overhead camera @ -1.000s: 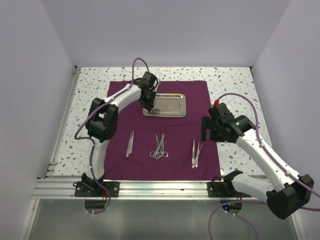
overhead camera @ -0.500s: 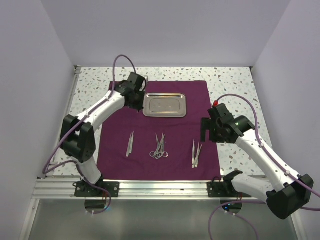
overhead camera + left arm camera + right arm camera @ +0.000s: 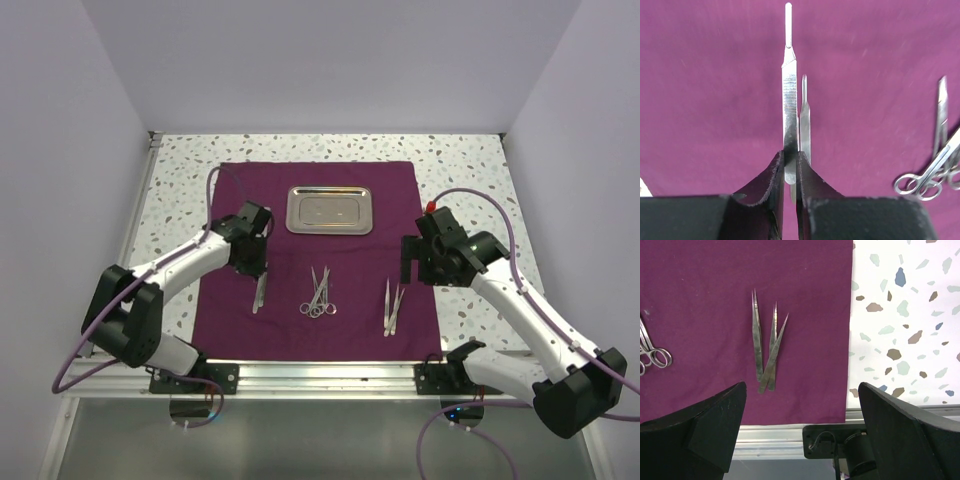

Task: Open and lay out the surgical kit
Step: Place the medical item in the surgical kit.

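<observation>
Your left claw (image 3: pixel 790 155) narrows to a slit over a flat, ribbed steel handle (image 3: pixel 789 100); grip unclear. Your right claw (image 3: pixel 801 390) gapes empty, slim tweezers (image 3: pixel 765 347) at eleven o'clock.

No legible text, label, brand, number or sign on anything here.

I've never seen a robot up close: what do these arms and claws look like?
Both the left arm and the right arm have white shells with chunky black joints and looping purple cables. The left gripper and right gripper have black wedge-shaped fingers. The right arm carries a red cap.
</observation>
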